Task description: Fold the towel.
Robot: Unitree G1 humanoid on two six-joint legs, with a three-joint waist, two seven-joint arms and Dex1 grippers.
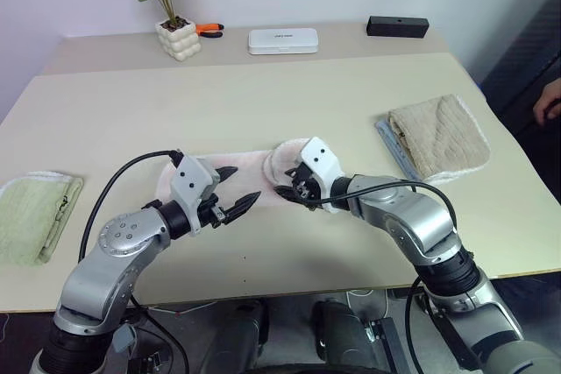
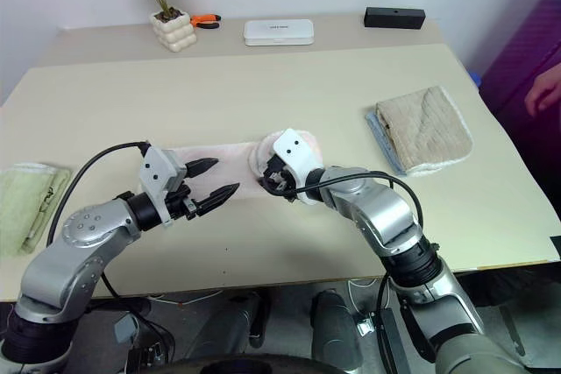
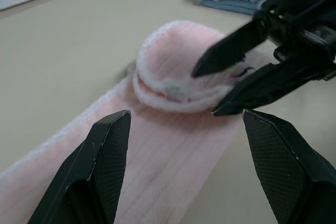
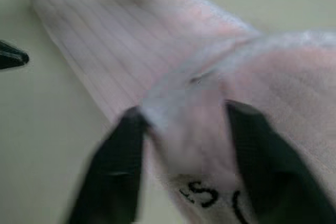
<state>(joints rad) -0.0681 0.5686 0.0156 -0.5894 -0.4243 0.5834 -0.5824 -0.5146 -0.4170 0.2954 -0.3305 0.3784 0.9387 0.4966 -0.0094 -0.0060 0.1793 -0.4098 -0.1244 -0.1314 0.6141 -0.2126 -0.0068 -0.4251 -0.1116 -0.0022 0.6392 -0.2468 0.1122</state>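
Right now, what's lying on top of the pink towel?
Its own right end is folded back onto the towel, with the right gripper open at that flap. What lies beneath the flap is covered.

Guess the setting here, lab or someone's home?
Probably an office or lab room: a plain beige table against a bare wall, with a potted plant, a white case and a black box along its far edge.

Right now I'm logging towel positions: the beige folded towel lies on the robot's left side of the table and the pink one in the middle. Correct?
Not quite. The beige folded towel lies on the robot's right side, as the left eye view shows; the folded towel on the left is the light green one. The pink towel is indeed in the middle of the table.
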